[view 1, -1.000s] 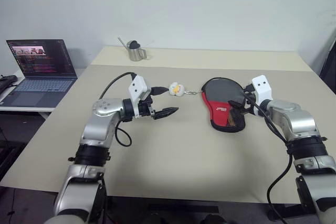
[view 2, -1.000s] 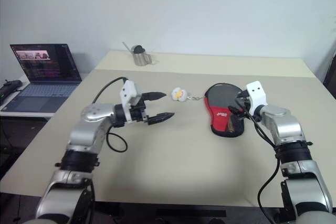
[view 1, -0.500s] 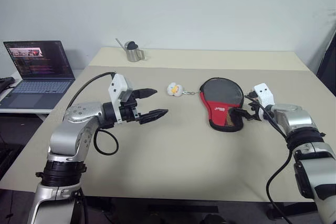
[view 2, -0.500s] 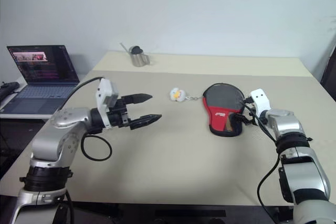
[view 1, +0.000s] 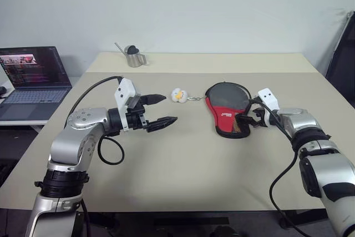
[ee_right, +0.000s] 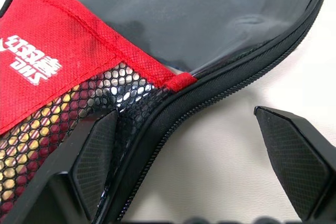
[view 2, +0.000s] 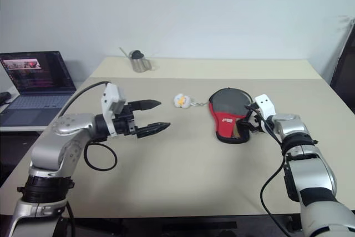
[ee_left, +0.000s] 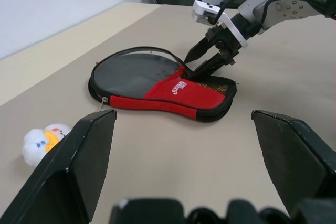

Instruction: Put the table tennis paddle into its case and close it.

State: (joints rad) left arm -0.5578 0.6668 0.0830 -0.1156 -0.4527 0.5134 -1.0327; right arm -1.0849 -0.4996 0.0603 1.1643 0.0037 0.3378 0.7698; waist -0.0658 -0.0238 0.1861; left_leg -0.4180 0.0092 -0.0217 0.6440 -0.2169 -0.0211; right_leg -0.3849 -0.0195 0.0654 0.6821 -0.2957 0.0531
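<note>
Case [view 1: 228,109] flat on table [view 1: 183,165], right of centre, long axis running away from robot, round end far. Right pincer [ee_left: 206,61] released, jaws straddling zipper edge at narrow near end. Left pincer [view 1: 160,109] released, well apart.

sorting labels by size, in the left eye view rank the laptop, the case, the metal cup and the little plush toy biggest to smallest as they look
1. laptop, cut off by the picture's edge
2. case
3. metal cup, farther off, so its rank is unsure
4. plush toy
</note>
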